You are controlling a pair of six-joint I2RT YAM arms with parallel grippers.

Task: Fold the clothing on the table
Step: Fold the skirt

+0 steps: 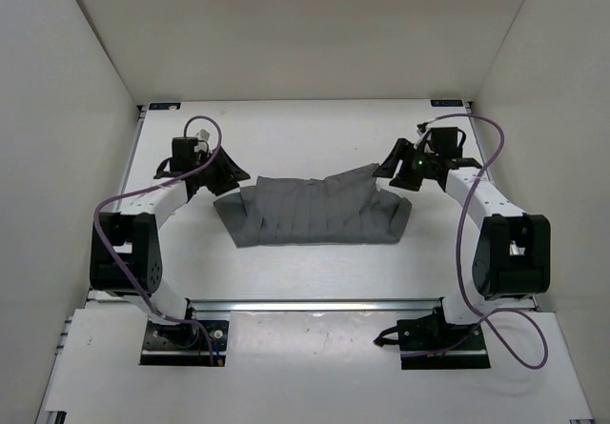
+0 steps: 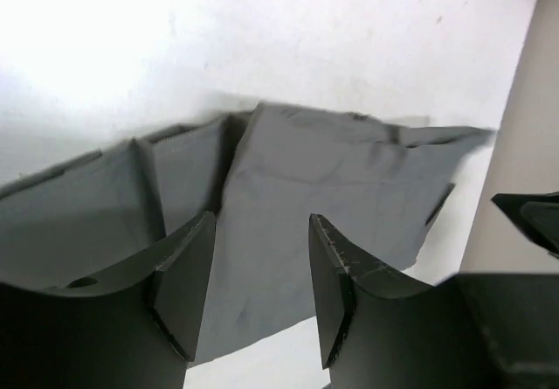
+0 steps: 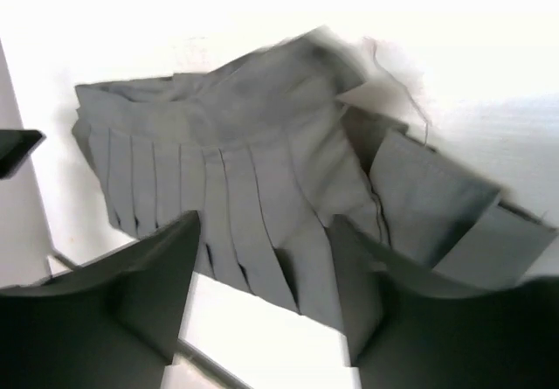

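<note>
Resting flat on the smooth white table point(image 1: 315, 129), 1 mid-gray clothing point(image 1: 315, 212) piece, a wide band of soft fabric with long parallel pleats, has the left gripper point(image 2: 262, 267) at its left end and the right gripper point(image 3: 262, 275) at its right, 2 in all, both with black jaws spread, pinching nothing.

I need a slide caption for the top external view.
Both open, the left gripper and right gripper flank the gray pleated clothing on the table.

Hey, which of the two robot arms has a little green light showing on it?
The right arm: a green light glows by its wrist, near one end of the clothing. The left arm shows none.
</note>
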